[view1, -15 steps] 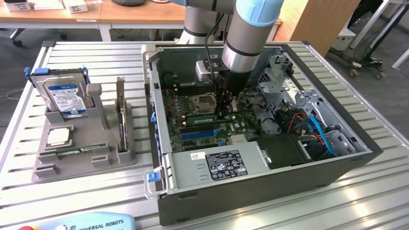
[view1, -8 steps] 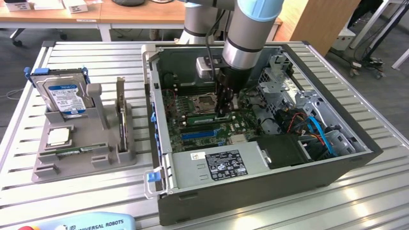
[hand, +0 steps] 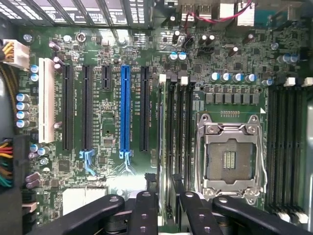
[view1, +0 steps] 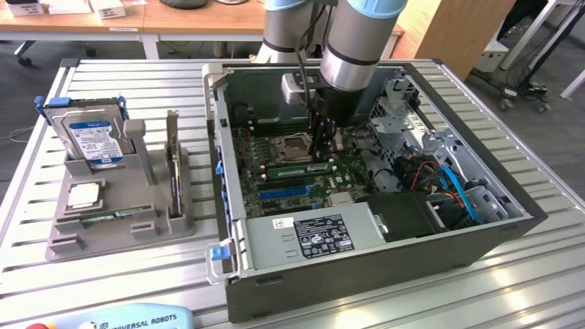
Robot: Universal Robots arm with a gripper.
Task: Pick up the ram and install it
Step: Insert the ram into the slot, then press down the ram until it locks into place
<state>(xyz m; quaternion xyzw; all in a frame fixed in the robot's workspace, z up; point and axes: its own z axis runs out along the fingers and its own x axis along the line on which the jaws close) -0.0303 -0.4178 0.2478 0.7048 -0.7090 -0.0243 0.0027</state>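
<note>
Inside the open computer case [view1: 366,274], the gripper [view1: 320,149] sits low over the ram [view1: 294,168] on the motherboard [view1: 249,147]; a hard drive [view1: 92,137] stands outside.

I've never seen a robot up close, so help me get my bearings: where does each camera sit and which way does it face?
Exterior view: off the arm, above the table, looking down at an angle into the open computer case; the arm reaches in.
Wrist view: on the wrist, facing the motherboard squarely; the gripper shows its black links.
Shared: the empty processor socket and the blue slot.
</note>
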